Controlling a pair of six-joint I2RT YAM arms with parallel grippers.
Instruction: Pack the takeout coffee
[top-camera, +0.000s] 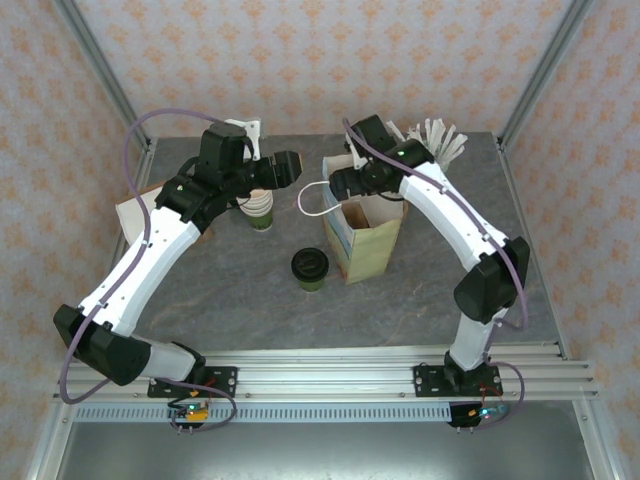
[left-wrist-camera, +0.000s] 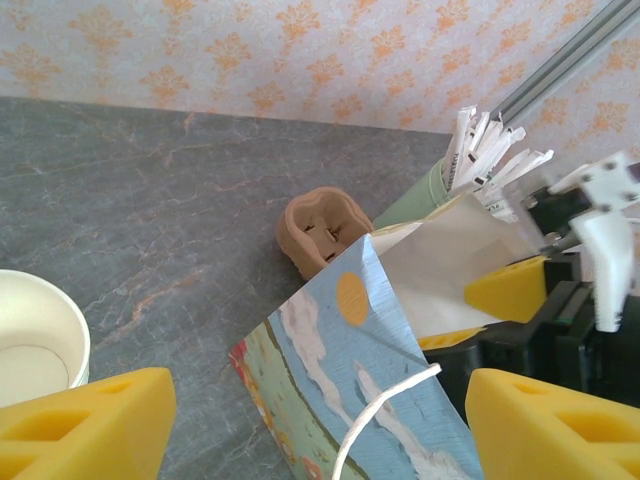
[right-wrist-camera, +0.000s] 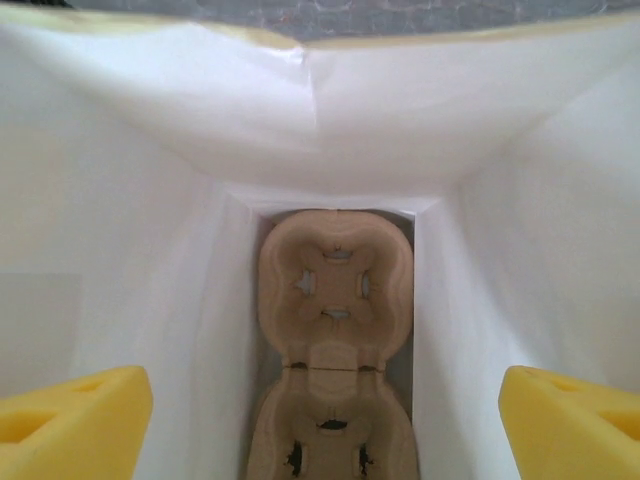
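Takeout coffee (top-camera: 310, 268) upright on the table (top-camera: 215, 290), just beside the bag (top-camera: 372, 245).
Probably light, thin-walled, crushable: take gently round the paper wall, below the lid. Left gripper (left-wrist-camera: 315, 430) and right gripper (right-wrist-camera: 320, 420) spread wide, empty.

Grey marbled table (top-camera: 240, 300). Directly under R claw (top-camera: 338, 185): paper bag (top-camera: 365, 245), upright, mouth open. Just beside bag, nearer the arm bases than R claw: takeout coffee (top-camera: 310, 268), upright, black lid on. Approx. under L claw (top-camera: 290, 168), slightly to its arm side: stack of cream cups (top-camera: 260, 212). Ahead of L claw, past bag's corner: brown pulp carrier (left-wrist-camera: 322, 228) & mint cup of sticks (left-wrist-camera: 425, 195), close together.
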